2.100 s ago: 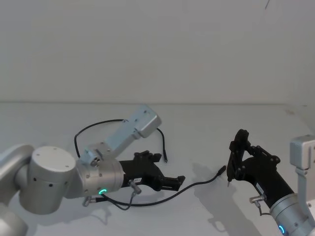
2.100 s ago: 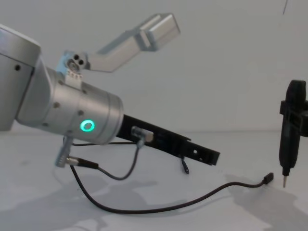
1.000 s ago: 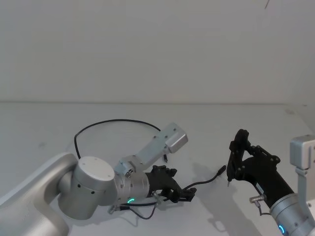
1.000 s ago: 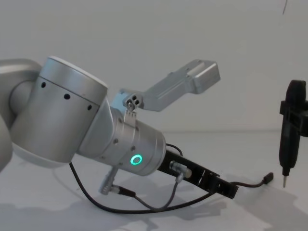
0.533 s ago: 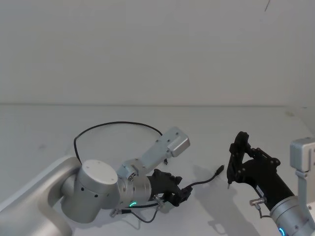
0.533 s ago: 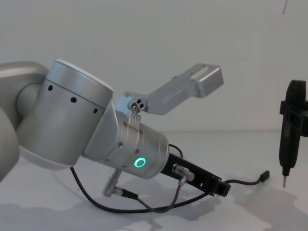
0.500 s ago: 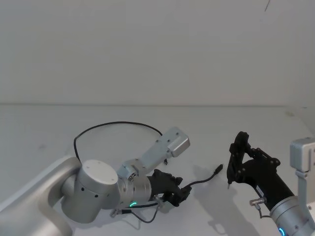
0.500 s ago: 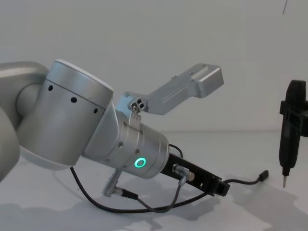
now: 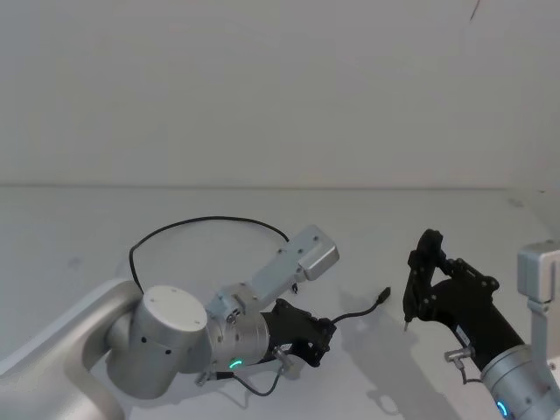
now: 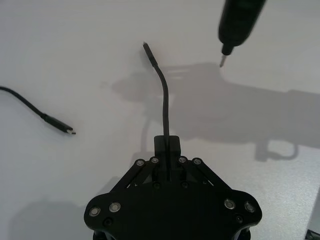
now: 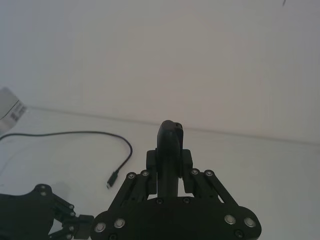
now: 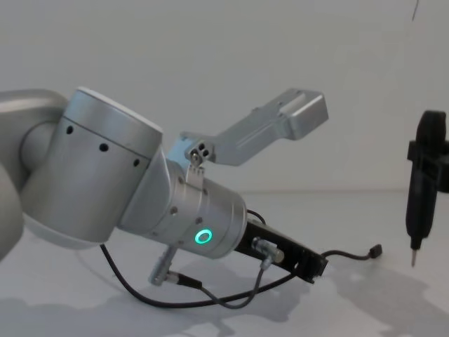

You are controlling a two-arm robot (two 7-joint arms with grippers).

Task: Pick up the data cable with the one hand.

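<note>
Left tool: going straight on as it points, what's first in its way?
Beyond the cable the left tool grips, the way looks free over table; the probe seems off to one side, depth unclear.

The head view looked forward and down on the white table (image 9: pixel 70 219); the chest view sat lower, looking across it; the left wrist view peered past the left gripper (image 10: pixel 166 144) at the table close below; the right wrist view faced the back wall (image 11: pixel 200 60) over the right gripper (image 11: pixel 170 160); the first three shared the data cable (image 10: pixel 165 110) and the pointed tool (image 10: pixel 240 20).
</note>
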